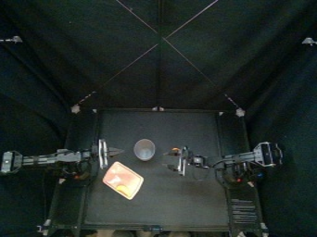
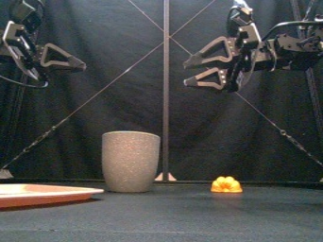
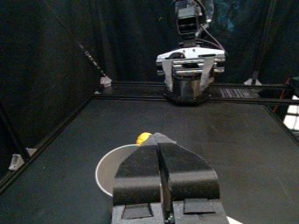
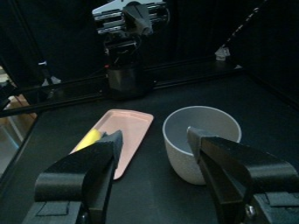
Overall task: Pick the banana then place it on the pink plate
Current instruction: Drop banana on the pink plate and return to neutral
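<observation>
Now both arms hang high over the table (image 1: 186,199), and neither one is holding anything. The left tool (image 3: 160,144) comes in from the left side, and its two jaws are pressed together with nothing between them. The right tool (image 2: 190,75) comes in from the right side, and its two jaws are spread wide apart and empty. The two tools point at each other across the middle of the table. The banana (image 4: 89,140) is yellow and lies on the pink tray (image 1: 132,188), close to one long side of it. From the right wrist view one jaw hides part of the banana, so I cannot tell if all of it is on the tray. The tray lies flat near the front left corner of the table. A grey cup (image 2: 130,161) stands upright near the middle of the table, just behind the tray and apart from it. The cup looks empty inside. A small yellow toy (image 2: 226,184) sits on the table to the right of the cup, apart from it and well below the right tool. Nothing is touching the cup, the toy or the tray.
</observation>
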### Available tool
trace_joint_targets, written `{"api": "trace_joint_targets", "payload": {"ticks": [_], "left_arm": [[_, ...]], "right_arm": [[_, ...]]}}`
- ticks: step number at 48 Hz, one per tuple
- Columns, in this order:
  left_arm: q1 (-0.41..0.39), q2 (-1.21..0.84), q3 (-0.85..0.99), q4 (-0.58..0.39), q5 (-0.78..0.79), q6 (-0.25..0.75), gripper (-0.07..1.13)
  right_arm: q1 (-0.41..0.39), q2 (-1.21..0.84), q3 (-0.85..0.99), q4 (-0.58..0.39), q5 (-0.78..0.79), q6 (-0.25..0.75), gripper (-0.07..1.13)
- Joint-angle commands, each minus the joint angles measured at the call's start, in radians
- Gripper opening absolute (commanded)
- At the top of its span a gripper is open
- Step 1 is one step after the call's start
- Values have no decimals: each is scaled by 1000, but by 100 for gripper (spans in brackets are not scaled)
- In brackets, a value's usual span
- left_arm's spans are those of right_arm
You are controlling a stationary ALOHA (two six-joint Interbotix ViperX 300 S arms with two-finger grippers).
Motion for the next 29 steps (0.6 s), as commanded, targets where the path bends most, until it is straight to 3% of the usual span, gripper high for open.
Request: {"api": "trace_joint_targets", "payload": {"ticks": [1, 29], "left_arm": [[2, 3, -15, 2, -11, 2, -1], [14, 3, -2, -40, -2, -2, -1]], "right_arm": [[-5, -26, -5, -9, -9, 0, 94], [-6, 0, -9, -6, -8, 6, 94]]}}
